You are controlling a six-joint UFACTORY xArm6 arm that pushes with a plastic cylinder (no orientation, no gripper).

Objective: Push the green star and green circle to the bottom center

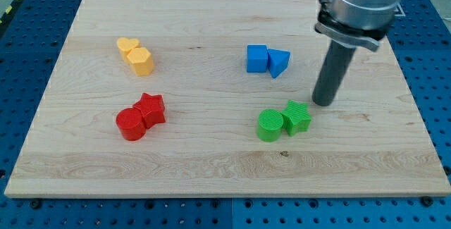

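The green star and the green circle lie touching each other on the wooden board, right of centre and below the middle. The circle is at the star's left. My tip rests on the board just to the upper right of the green star, a small gap away from it. The rod rises from there to the arm's grey body at the view's top right.
A blue cube and a blue triangle sit together above the green pair. A red circle and red star sit at the left. A yellow heart and yellow hexagon lie at the upper left.
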